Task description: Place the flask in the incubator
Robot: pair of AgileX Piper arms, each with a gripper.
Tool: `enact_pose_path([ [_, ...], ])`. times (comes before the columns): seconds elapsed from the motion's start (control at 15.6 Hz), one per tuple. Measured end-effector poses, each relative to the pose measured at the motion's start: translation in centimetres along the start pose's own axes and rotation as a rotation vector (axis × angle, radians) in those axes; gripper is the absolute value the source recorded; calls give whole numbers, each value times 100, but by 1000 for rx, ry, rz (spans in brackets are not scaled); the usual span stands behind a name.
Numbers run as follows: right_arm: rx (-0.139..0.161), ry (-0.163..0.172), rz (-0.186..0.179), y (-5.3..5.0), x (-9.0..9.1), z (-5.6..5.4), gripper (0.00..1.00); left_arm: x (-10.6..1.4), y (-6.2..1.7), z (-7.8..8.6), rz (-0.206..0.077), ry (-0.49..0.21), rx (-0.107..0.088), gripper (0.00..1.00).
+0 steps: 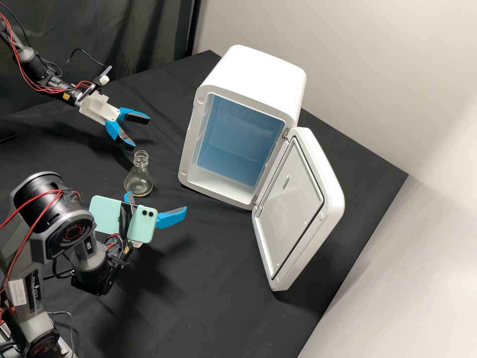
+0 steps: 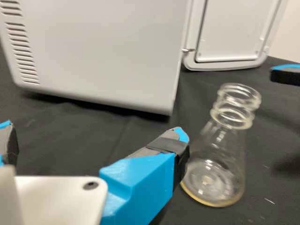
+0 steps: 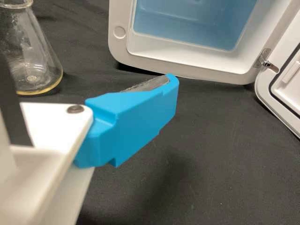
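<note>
Left gripper (image 1: 139,131), white with two bright blue fingers, hangs open above the black bench (image 1: 223,298). Nothing is between its fingers. It is just past the clear glass cone-shaped flask (image 1: 138,175), on the side nearer the bench's far edge.

Right gripper (image 1: 155,203) is open too and holds nothing. It sits low over the bench on the near side of the flask. One of its blue fingers (image 1: 173,217) points toward the big white box incubator (image 1: 251,82).

The flask stands upright on the bench between the two grippers, and neither one touches it. A thin yellow ring shows round its bottom. It is outside the incubator, near the open front, and well in from the bench's edges.

The incubator sits toward the far corner of the bench, close to the right edge. It is light blue inside. Its white door (image 1: 298,209) is swung wide open and reaches out toward the right edge of the bench.

A mint green phone (image 1: 124,221) is fixed on the right arm, just behind its gripper.
</note>
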Motion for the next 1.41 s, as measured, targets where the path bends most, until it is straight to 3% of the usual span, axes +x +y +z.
enact_pose_path([
  [0.38, 7, -14, 11, 9, 1, 10, 100, -45, 90, -138, 36, 43, -1, 100],
  [0.64, 10, -22, 19, 20, 9, 20, 100, -48, 92, -145, 38, 46, -3, 100],
  [0.9, 6, -23, 52, 94, 96, 37, 100, -45, 92, -140, 37, 45, -2, 100],
  [1.15, -7, 5, 84, 179, 235, -2, 100, -36, 89, -125, 35, 39, 0, 100],
  [1.28, 19, 30, 106, 248, 289, -33, 100, -29, 88, -114, 34, 35, 1, 100],
  [1.41, 34, 78, 129, 344, 320, -107, 100, -29, 88, -114, 34, 35, 1, 100],
])
